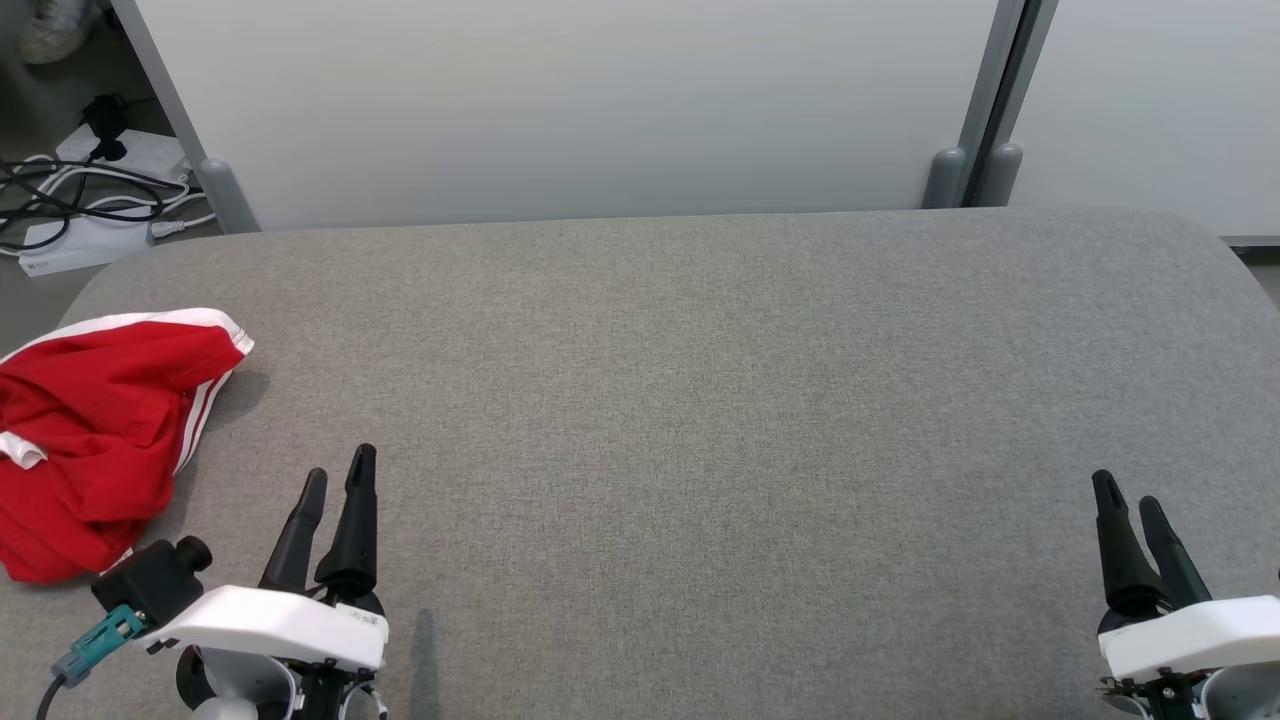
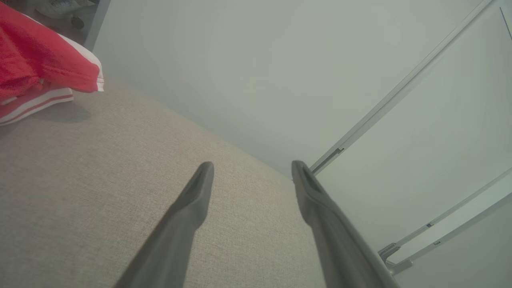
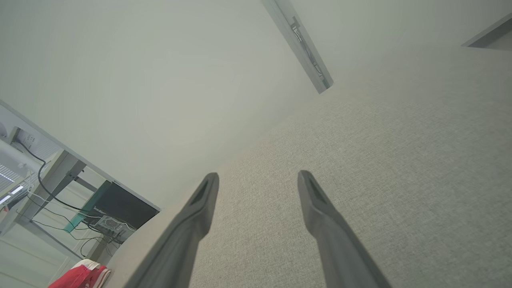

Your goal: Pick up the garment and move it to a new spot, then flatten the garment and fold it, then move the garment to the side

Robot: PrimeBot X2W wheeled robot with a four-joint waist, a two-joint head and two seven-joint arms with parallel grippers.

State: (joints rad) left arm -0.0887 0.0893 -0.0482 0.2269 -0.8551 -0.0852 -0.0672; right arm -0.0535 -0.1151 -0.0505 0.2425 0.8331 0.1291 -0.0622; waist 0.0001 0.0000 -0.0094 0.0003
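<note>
Lying crumpled at the left edge of the grey fabric-covered desk [image 1: 700, 400]: one red garment [image 1: 95, 430] with white stripes (part of it is running out of the head view). Left gripper [image 1: 340, 461] is hovering near it, fingers spread, holding nothing. Right gripper [image 1: 1125, 490] is hanging over the desk's right side, well apart from the garment, fingers likewise spread and empty. Power strips [image 1: 75, 240] are lying on the floor beyond the far left corner.

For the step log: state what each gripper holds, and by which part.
Nothing is held. The left gripper and right gripper stand open; the red garment lies crumpled on the grey surface, apart from both.
</note>
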